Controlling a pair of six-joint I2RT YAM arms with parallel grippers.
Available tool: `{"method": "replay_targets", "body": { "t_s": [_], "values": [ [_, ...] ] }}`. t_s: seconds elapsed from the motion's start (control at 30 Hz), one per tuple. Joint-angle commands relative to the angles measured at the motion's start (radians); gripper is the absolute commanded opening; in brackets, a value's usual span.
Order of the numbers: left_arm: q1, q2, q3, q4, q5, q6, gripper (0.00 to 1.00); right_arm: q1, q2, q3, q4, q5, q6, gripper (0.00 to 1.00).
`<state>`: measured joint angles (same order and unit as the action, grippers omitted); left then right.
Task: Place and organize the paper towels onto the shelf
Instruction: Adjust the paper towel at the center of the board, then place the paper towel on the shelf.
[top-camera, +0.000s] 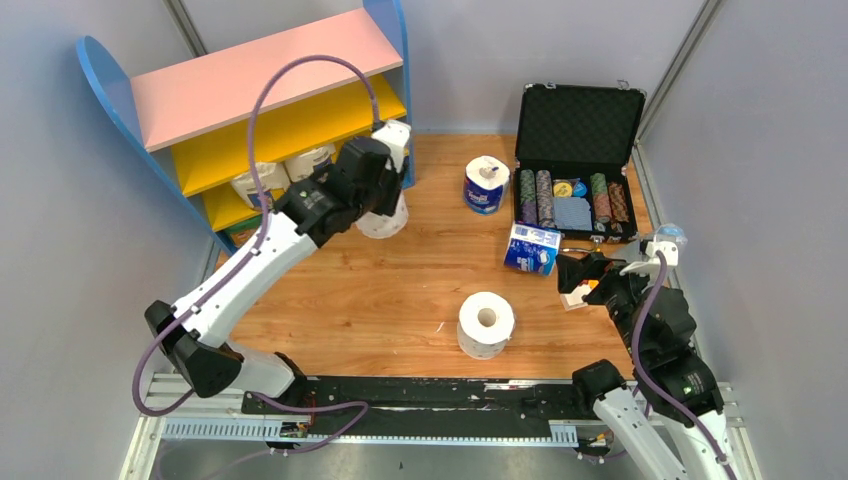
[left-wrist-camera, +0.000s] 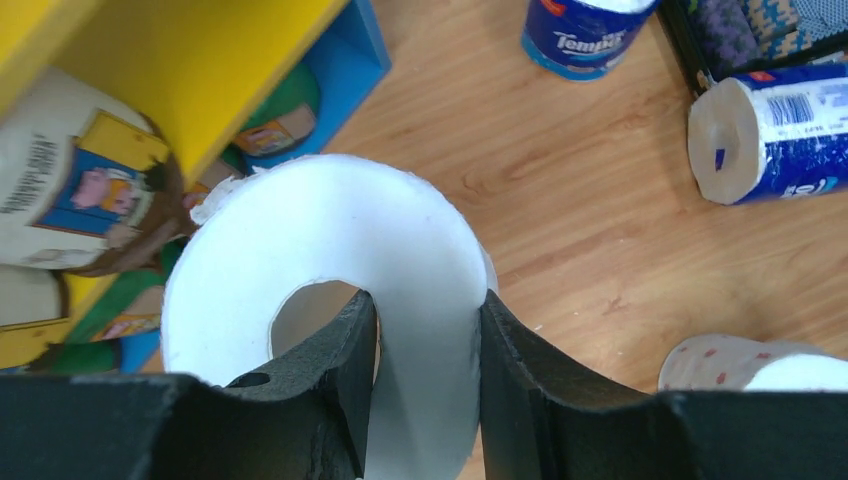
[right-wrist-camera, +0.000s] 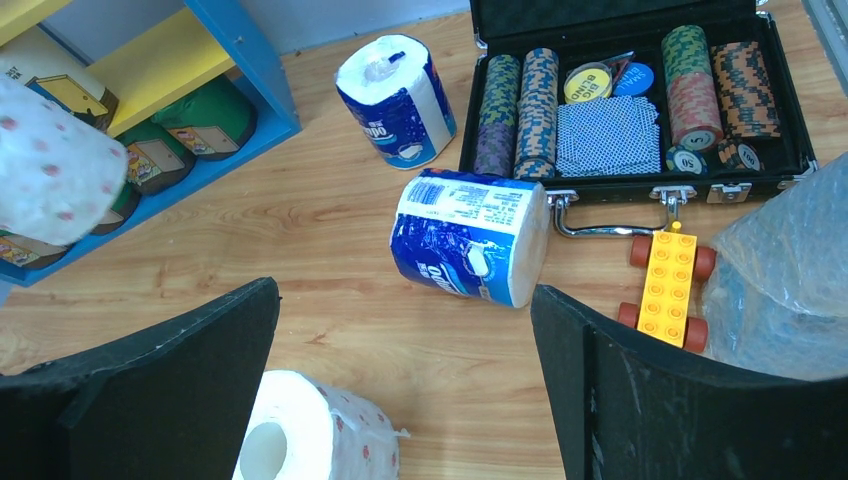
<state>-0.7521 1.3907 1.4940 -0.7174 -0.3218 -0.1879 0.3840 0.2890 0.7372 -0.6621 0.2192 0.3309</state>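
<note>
Wooden tabletop: left gripper seemingly pinches white roll.

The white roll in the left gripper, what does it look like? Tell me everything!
The white roll is bare soft paper with a hollow core and small red dots on its side. It is held up above the table, just in front of the shelf. The left gripper pinches its wall: one black finger sits inside the core, the other outside. A loose torn edge sticks out at its upper left.
</note>
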Motion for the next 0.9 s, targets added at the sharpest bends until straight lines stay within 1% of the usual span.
{"method": "replay_targets", "body": {
  "t_s": [0.0,0.23,0.37,0.5,0.6,0.67,0.87],
  "values": [
    [0.100,0.004,0.178,-0.166,0.068,0.081,0.00,-0.001,-0.013,-0.002,0.020,0.007,0.003,1.00],
    [0.255,0.103,0.537,-0.311,0.165,0.134,0.00,-0.001,-0.008,-0.005,0.025,0.002,0.003,1.00],
    [0.326,0.177,0.683,-0.349,0.184,0.153,0.00,-0.001,-0.011,-0.007,0.027,0.004,0.003,1.00],
    [0.398,0.237,0.780,-0.371,0.266,0.168,0.00,-0.002,-0.014,-0.007,0.027,0.007,0.003,1.00],
    [0.455,0.304,0.857,-0.421,0.309,0.183,0.00,-0.002,-0.018,-0.007,0.027,0.011,0.003,1.00],
    [0.479,0.339,0.887,-0.442,0.339,0.186,0.00,-0.001,-0.019,-0.009,0.028,0.013,0.003,1.00],
    [0.531,0.397,0.911,-0.469,0.397,0.208,0.00,-0.002,-0.016,-0.009,0.030,0.011,0.002,1.00]
  ]
}}
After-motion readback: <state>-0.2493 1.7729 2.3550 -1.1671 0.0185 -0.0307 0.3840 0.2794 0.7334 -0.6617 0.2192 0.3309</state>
